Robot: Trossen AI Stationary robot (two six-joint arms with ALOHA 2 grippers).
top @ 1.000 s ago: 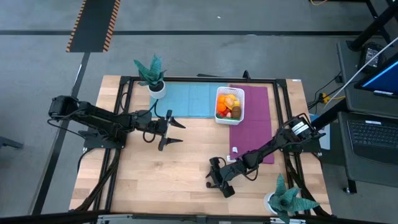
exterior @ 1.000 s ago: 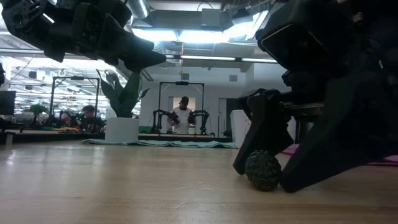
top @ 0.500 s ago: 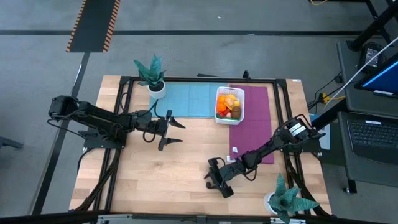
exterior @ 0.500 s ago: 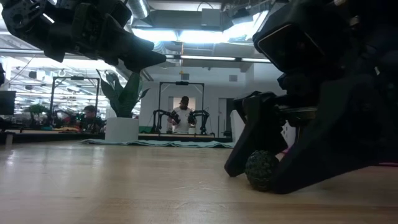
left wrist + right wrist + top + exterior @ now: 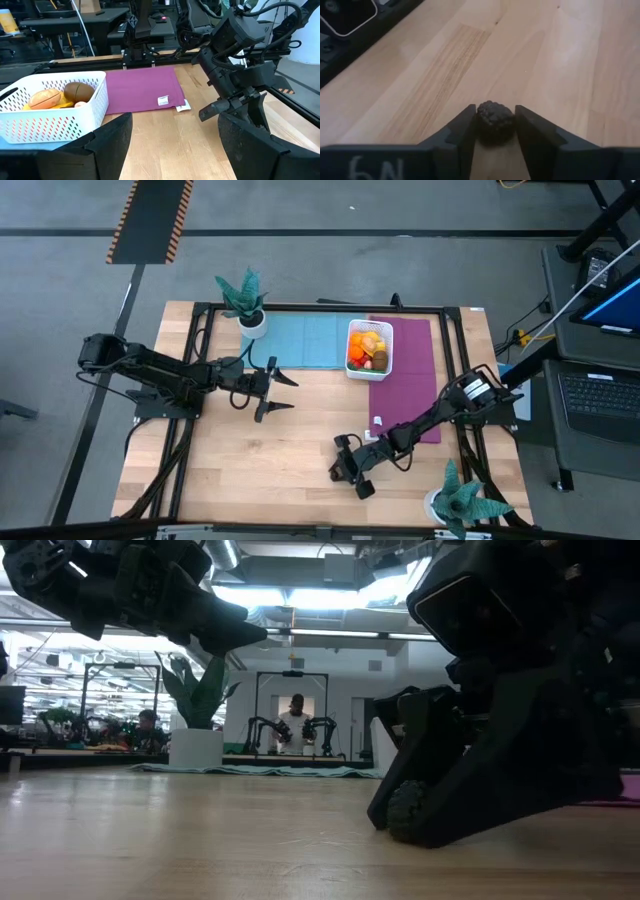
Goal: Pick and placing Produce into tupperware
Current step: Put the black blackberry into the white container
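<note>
Right tool [image 5: 495, 131]: low on the desk [image 5: 260, 460], fingers pressed against a dark bumpy berry [image 5: 495, 122]. Left tool [image 5: 283, 393]: spread wide, raised mid-desk. Basket [image 5: 369, 348]: holds assorted produce [image 5: 367, 347].

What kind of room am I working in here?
Likely a robotics lab or open workshop: another two-arm rig with a person behind it, workbenches beyond the table, and a laptop beside it.
</note>
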